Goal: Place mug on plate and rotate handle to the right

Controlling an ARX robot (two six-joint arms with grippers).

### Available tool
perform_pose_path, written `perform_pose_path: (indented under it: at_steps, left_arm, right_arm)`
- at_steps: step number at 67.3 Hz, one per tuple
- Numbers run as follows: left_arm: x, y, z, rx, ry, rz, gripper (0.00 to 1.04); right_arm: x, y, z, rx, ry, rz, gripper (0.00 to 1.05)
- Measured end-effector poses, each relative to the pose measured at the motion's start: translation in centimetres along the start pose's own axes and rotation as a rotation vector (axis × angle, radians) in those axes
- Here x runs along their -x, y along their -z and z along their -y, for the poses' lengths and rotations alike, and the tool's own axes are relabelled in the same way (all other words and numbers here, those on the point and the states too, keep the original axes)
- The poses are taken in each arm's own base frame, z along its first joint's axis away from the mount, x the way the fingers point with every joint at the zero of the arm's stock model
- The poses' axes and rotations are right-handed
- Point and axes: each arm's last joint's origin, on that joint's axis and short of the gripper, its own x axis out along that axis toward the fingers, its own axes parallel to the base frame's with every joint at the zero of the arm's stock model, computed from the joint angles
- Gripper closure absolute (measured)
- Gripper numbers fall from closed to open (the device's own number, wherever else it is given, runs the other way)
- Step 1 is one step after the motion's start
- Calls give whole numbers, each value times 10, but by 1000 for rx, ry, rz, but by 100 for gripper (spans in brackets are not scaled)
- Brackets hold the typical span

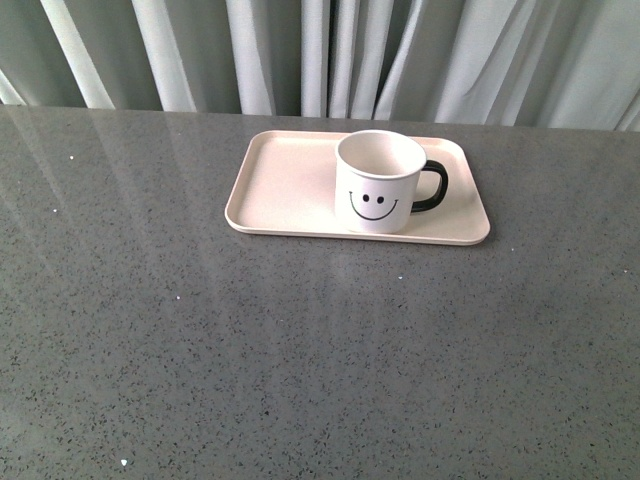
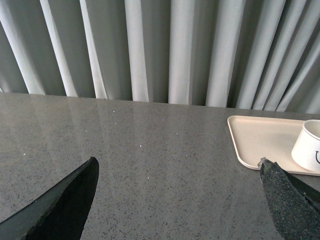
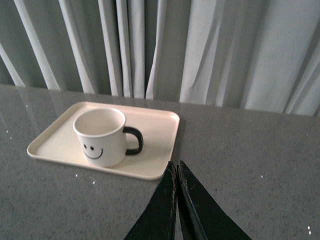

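The white mug (image 1: 380, 182) with its smiley face stands upright on the pale pink plate (image 1: 280, 185), right of the plate's middle. Its black handle (image 1: 432, 187) points to the right in the front view. No arm shows in the front view. My left gripper (image 2: 177, 167) is open over bare tabletop, apart from the plate (image 2: 255, 137) and the mug (image 2: 309, 146), with nothing between its fingers. My right gripper (image 3: 176, 165) is shut and empty, its tips well short of the plate's near rim (image 3: 145, 175); the mug (image 3: 101, 136) and handle (image 3: 135, 140) stand beyond.
The plate rests on a grey speckled tabletop (image 1: 300, 340). Pale pleated curtains (image 1: 330, 55) hang behind the table's far edge.
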Motion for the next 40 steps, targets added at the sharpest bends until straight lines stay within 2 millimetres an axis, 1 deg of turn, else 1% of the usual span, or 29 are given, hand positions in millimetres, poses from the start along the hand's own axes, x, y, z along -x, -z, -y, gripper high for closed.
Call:
perform_pose_path:
  at_steps: [19,40]
  left_arm:
    - [0,0,0,0,0,0,9]
    - [0,0,0,0,0,0,9]
  right_arm:
    - [21,0,0,0,0,2,103]
    - [38,-8,0,0,0,28,103]
